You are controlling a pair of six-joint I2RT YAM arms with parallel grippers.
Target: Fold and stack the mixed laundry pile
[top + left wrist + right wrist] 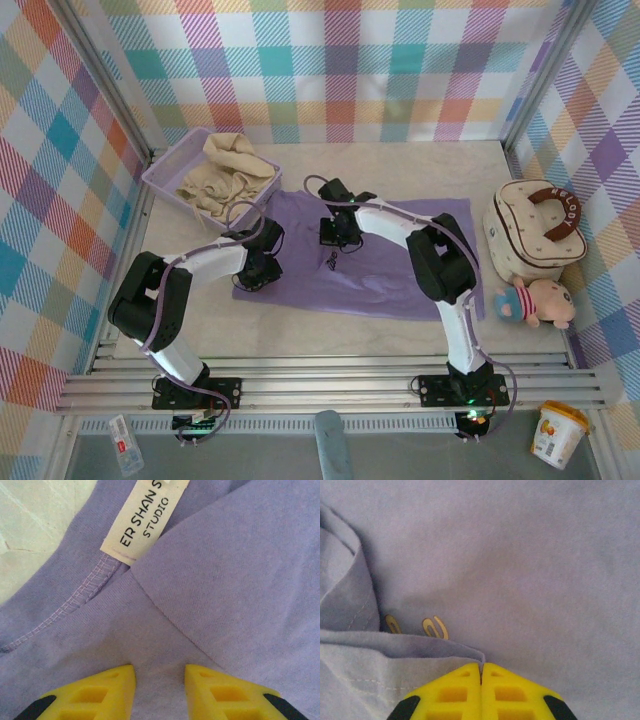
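At the far left, a basket [160, 178] holds the crumpled cream shirt [228, 172]. The purple T-shirt [400, 265] lies spread on the table [330, 330]. The left gripper [160, 672] sits by its neck label [145, 520], jaws apart, cloth flat between them. The right gripper [481, 667] is clamped tight on a fold of the T-shirt. A cream bag [520, 240] stands far right.

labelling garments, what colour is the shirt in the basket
Cream-beige; the shirt shows best in the top external view.
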